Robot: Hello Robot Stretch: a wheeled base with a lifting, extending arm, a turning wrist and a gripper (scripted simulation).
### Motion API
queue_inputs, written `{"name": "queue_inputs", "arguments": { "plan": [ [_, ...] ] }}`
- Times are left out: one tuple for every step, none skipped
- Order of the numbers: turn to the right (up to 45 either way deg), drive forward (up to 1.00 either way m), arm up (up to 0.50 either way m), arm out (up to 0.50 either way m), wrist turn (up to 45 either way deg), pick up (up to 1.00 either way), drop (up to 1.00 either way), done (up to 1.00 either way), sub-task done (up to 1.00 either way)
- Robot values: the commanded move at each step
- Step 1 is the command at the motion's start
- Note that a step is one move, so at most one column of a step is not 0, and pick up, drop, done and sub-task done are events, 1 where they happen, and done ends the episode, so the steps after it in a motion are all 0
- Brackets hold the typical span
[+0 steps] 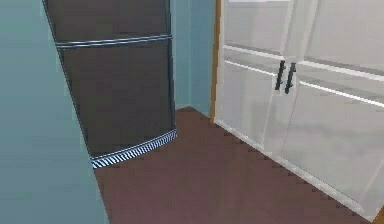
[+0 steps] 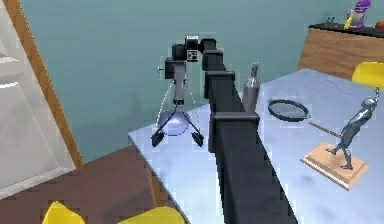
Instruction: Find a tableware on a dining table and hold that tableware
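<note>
Found the pale blue-grey dining counter (image 2: pixel 285 160), so the search part looks done. The small pale rounded tableware piece (image 2: pixel 178 126) is near the counter's corner, well apart from the dark round pan (image 2: pixel 288 108), with the gripper (image 2: pixel 178 142) right at it. I can't tell what the fingers (image 2: pixel 157 139) are doing or whether they've got it. A clear lift is probably what's left.

Mid-frame, the gripper (image 2: pixel 177 139) is hanging at a pale rounded thing (image 2: pixel 178 124) by the table (image 2: pixel 290 160)'s corner; at right a bottle (image 2: pixel 252 86), pan (image 2: pixel 287 108) and statue (image 2: pixel 352 130) are standing.
</note>
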Motion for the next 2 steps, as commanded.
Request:
{"name": "queue_inputs", "arguments": {
  "plan": [
    [0.0, 0.00, 0.00, 0.00, 45.0, 0.00, 0.00, 0.00, 0.00],
    [0.0, 0.00, 0.00, 0.00, 45.0, 0.00, 0.00, 0.00, 0.00]
  ]
}}
